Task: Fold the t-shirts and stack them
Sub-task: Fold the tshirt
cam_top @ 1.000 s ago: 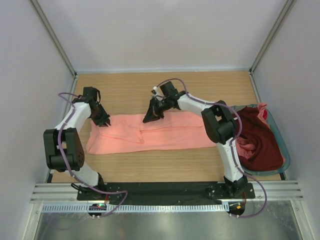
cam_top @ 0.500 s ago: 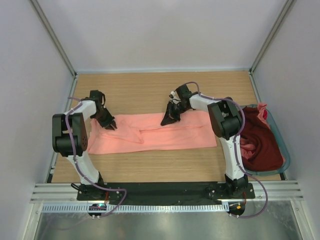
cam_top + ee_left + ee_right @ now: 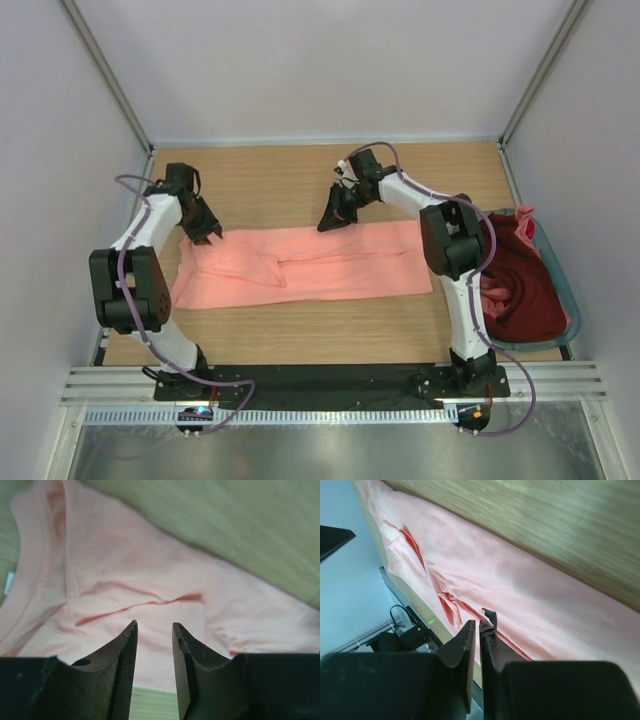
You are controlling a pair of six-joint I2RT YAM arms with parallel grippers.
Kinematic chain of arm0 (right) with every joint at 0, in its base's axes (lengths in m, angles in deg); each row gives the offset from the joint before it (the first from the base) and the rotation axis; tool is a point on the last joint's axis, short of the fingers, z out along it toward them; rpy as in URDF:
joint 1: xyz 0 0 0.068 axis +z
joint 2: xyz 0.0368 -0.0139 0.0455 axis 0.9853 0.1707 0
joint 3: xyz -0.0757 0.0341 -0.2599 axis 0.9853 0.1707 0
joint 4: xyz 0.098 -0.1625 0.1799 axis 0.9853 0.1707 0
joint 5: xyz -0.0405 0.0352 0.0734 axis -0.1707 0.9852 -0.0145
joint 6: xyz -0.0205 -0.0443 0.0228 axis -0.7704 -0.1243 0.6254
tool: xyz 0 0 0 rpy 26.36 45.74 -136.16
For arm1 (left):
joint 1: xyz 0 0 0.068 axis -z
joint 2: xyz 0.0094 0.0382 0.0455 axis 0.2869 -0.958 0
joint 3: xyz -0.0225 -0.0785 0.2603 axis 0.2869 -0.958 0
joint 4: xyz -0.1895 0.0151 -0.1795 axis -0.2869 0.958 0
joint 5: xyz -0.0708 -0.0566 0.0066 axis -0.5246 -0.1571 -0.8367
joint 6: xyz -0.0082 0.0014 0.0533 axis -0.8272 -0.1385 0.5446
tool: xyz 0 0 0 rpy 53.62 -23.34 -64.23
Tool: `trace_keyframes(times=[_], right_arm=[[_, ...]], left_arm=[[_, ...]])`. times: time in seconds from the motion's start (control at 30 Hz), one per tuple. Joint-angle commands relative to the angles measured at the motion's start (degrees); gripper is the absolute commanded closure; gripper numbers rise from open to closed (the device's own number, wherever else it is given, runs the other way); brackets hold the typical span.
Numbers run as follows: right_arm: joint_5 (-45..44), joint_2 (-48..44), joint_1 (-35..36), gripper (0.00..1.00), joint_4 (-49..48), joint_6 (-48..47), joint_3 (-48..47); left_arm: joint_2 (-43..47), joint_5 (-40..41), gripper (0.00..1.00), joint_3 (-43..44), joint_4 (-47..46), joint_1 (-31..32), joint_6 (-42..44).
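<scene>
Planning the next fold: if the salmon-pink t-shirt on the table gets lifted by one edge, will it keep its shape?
Probably not: the salmon-pink t-shirt lies flat with soft creases, so it should droop. It looks thin, likely light. Pushed, it would probably bunch rather than slide.

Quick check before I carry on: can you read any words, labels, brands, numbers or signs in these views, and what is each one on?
No text, brand, number or sign can be read in any view.
Pale tag-like sliver beside the neckline of the salmon-pink t-shirt: too small and blurred to read.
Grey-teal basket: no marking can be made out.
</scene>
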Motion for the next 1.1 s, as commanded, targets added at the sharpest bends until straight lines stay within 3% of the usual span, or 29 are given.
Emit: trace_keyframes(times=[0.0, 0.37, 0.63, 0.93, 1.07], right_arm=[[-1.5, -1.6, -1.6, 0.85, -0.1, 1.3, -3.3], [-2.8, -1.0, -10.8, 0.85, 0.4, -1.2, 1.0], [-7.7, 0.6, -15.9, 0.85, 3.3, -6.8, 5.6], [-13.3, 0.1, -16.8, 0.85, 8.4, -9.1, 2.3], [-12.2, -2.1, -16.5, 0.85, 8.2, -7.0, 1.4]], left_arm=[[-2.9, 0.2, 0.65, 8.9, 2.5, -1.7, 0.7], [-20.6, 2.3, 0.71, 18.6, 3.9, -7.9, 1.7], [-26.4, 8.2, 0.72, 21.3, 4.5, -8.2, 4.8], [-25.9, 9.6, 0.72, 25.4, 7.2, -8.2, 6.6], [-21.4, 9.0, 0.61, 27.8, 8.7, -7.6, 6.2]])
